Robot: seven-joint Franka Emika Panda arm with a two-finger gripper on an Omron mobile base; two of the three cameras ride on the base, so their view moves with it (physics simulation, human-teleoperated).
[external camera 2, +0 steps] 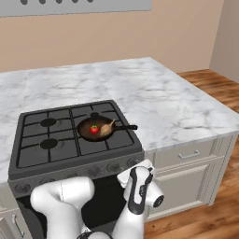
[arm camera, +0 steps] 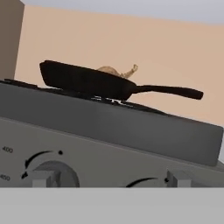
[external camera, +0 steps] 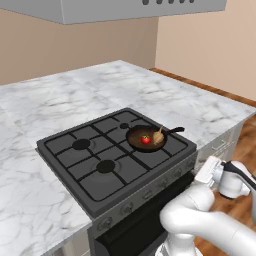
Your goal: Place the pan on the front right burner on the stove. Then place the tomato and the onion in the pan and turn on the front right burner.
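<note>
Two knobs (arm camera: 51, 175) on the front panel of the stove (external camera: 75, 170) sit closest in the hand view, one at the lower left with printed temperature marks beside it and another (arm camera: 177, 178) further right, both cut off by the bottom of the picture. Whether the gripper's fingers are spread or pressed together cannot be told, since the fingertips are not visible there. From the base views the white arm is bent low in front of the range, its hand held just before the knob row near the stove's right front corner. Above the knobs rises the dark grey front edge of the stove, and on top of it the pan (arm camera: 87, 81) rests on the black grate, its long thin handle (arm camera: 168, 91) pointing to the right and out past the rim. Seen from the base cameras, the pan (external camera: 146, 138) sits over the front right burner, handle aimed toward the counter (external camera 2: 154, 93) on the right. Inside it lie the tomato (external camera: 145, 140), bright red, and the onion (external camera: 158, 135) just beside it on the handle side, its pointed tip up. Beyond the stove the grey-veined marble counter runs back to a tan wall (external camera 2: 140, 37), with a grey hood (external camera: 125, 9) overhead
</note>
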